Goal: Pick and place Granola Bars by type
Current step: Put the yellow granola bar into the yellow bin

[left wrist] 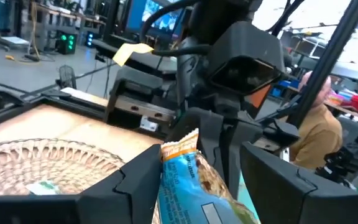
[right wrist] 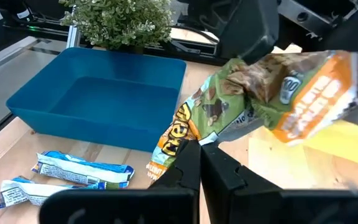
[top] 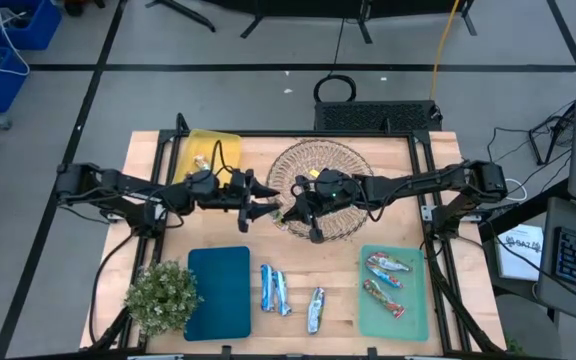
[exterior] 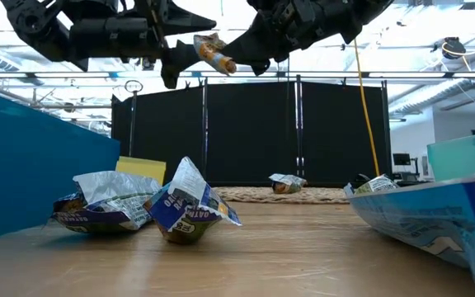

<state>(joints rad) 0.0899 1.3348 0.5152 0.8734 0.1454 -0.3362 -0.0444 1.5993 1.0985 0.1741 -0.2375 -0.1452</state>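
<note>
A granola bar (top: 279, 213) in a green-and-orange wrapper hangs in the air between my two grippers, near the wicker basket's (top: 343, 160) near-left rim. My right gripper (right wrist: 199, 152) is shut on it. My left gripper (left wrist: 201, 158) faces it from the table's left, open, with one finger (left wrist: 135, 180) on each side of the bar's other end (left wrist: 182, 155). Blue bars (top: 273, 290) (top: 315, 308) lie flat on the bare wood near the front edge. Two red-orange bars (top: 386, 265) lie on the green mat (top: 413, 310). My right gripper pinches one end of the bar (right wrist: 188, 134) between its two fingers, coming level from the table's right. The bar sticks out beyond the fingertips toward my left gripper, lifted clear (exterior: 213, 51) of table and basket. My left gripper: whether its fingers touch the bar's orange end (right wrist: 316, 93), I cannot tell.
A teal mat (top: 218, 290) and a potted plant (top: 163, 295) sit front left, a yellow mat (top: 208, 150) back left. One more bar (exterior: 287, 183) lies in the basket. A person (left wrist: 319, 124) stands beyond the table.
</note>
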